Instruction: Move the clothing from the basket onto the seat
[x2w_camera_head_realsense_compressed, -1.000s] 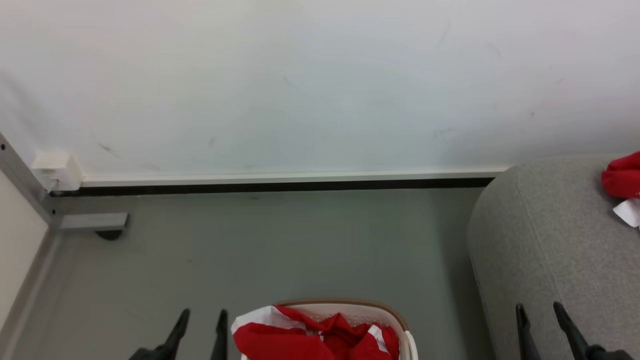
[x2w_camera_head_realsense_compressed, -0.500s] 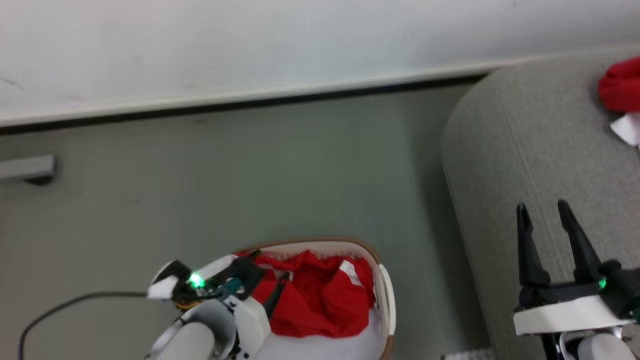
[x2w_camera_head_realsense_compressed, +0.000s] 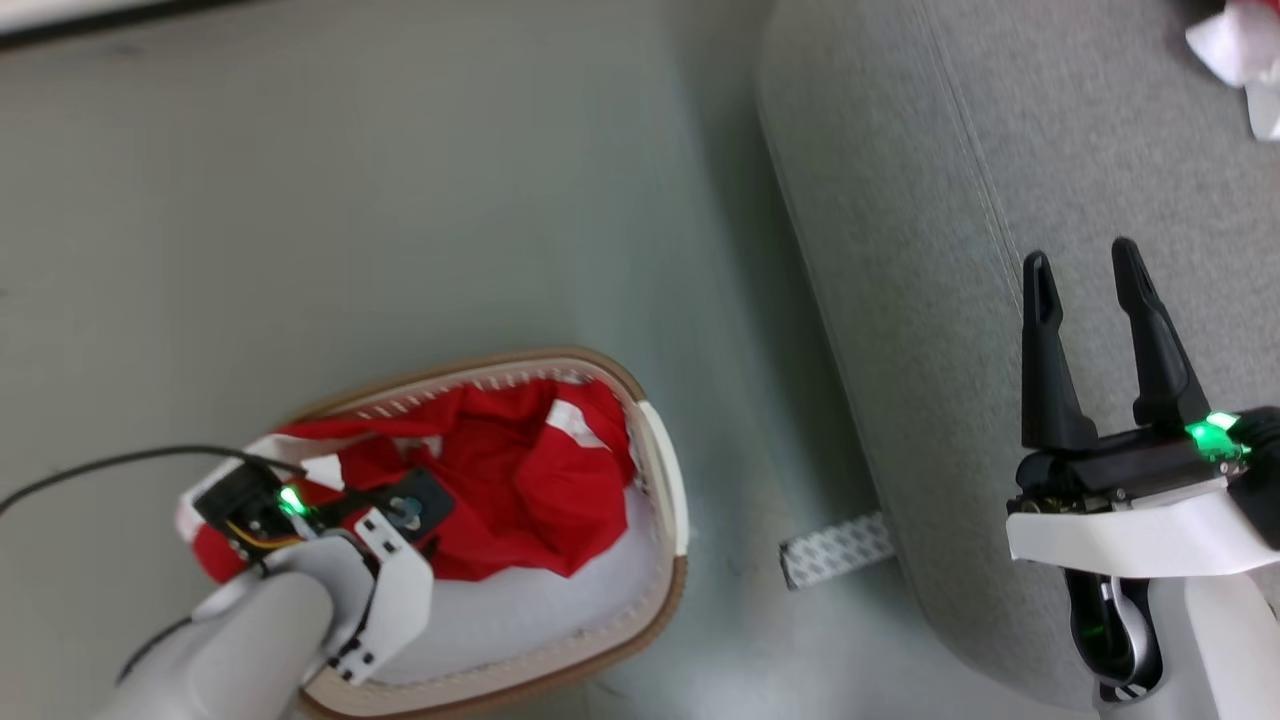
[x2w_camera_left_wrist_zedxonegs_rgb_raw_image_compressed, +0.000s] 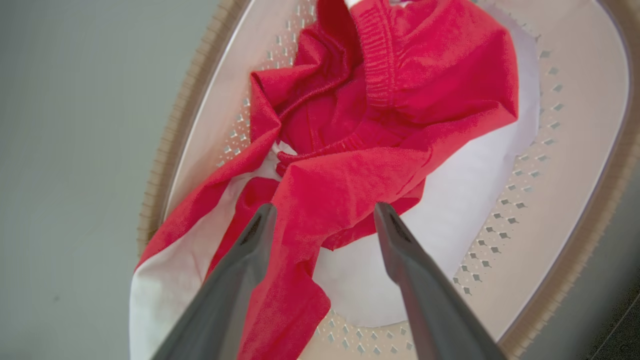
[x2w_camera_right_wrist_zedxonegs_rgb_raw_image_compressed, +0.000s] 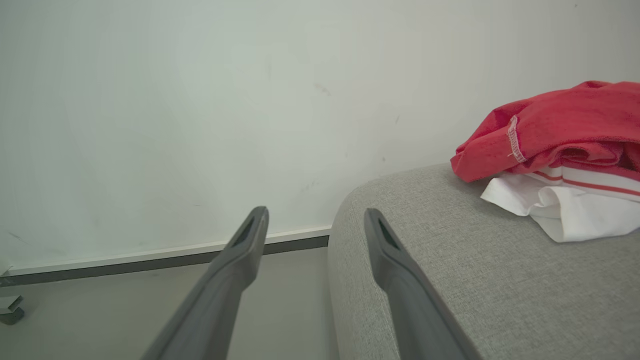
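Note:
Crumpled red clothing (x2w_camera_head_realsense_compressed: 520, 480) with white panels lies in the white, brown-rimmed basket (x2w_camera_head_realsense_compressed: 662, 470) on the floor. My left wrist (x2w_camera_head_realsense_compressed: 330, 520) hangs over the basket's left half, fingers pointing down. In the left wrist view my left gripper (x2w_camera_left_wrist_zedxonegs_rgb_raw_image_compressed: 324, 207) is open just above the clothing (x2w_camera_left_wrist_zedxonegs_rgb_raw_image_compressed: 350, 125), straddling a red fold, with the basket wall (x2w_camera_left_wrist_zedxonegs_rgb_raw_image_compressed: 575, 100) around it. My right gripper (x2w_camera_head_realsense_compressed: 1080, 255) is open and empty above the grey seat (x2w_camera_head_realsense_compressed: 900, 200). More red and white clothing (x2w_camera_right_wrist_zedxonegs_rgb_raw_image_compressed: 560, 130) lies on the seat (x2w_camera_right_wrist_zedxonegs_rgb_raw_image_compressed: 475, 290), right of my right gripper (x2w_camera_right_wrist_zedxonegs_rgb_raw_image_compressed: 315, 212).
A pale pad (x2w_camera_left_wrist_zedxonegs_rgb_raw_image_compressed: 475, 190) lines the basket bottom under the garments. A patterned strip (x2w_camera_head_realsense_compressed: 835, 550) lies on the grey floor between basket and seat. A black cable (x2w_camera_head_realsense_compressed: 100, 465) trails left from my left wrist. A white wall with a dark baseboard (x2w_camera_right_wrist_zedxonegs_rgb_raw_image_compressed: 150, 257) stands behind.
The head camera has tilted down, shifting the whole picture. My left arm has swung from beside the basket to over it, fingers turned down onto the clothing. Both grippers stay open.

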